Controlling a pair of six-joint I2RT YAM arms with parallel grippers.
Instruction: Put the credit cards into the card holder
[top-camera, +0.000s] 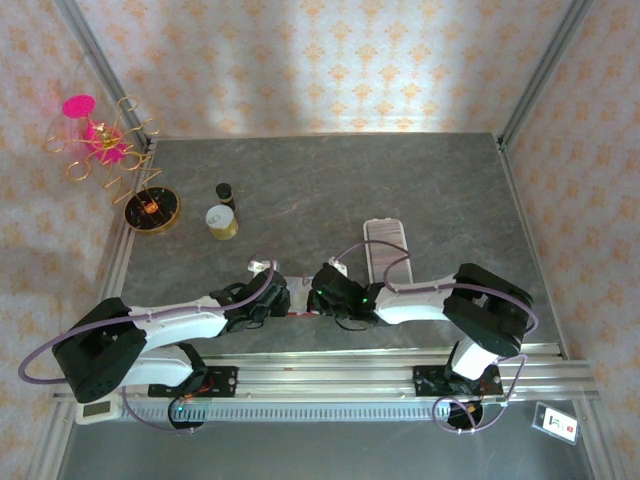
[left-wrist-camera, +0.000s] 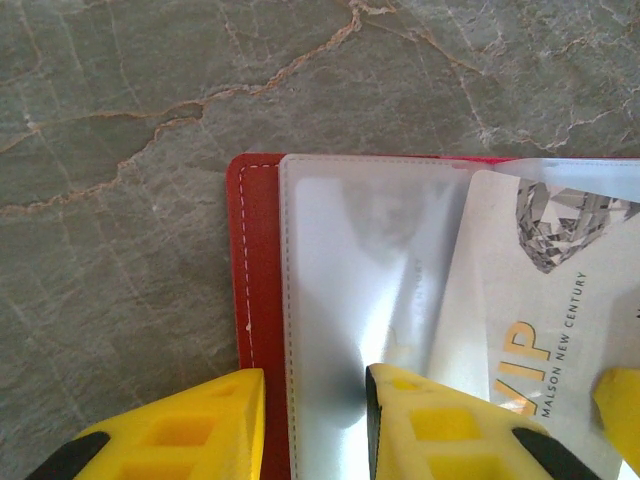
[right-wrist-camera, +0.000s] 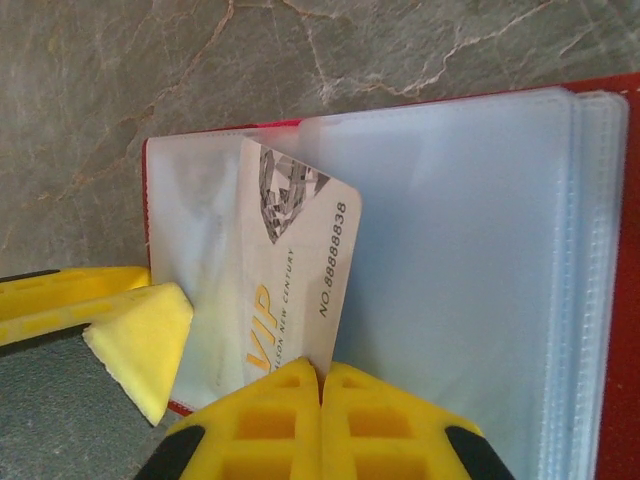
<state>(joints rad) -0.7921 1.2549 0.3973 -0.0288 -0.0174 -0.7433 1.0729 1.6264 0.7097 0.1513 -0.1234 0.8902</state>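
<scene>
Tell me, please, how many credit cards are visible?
1: the VIP card, pinched by the right gripper at the clear sleeves of the open card holder. Others may be hidden inside the sleeves.

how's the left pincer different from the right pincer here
The left pincer has its jaws apart, while the right pincer is shut. The left pincer straddles the red edge of the card holder, one finger over a clear sleeve; the right pincer pinches a credit card by its near end, the card partly under a sleeve. Both have yellow fingers and both are at the open card holder.
</scene>
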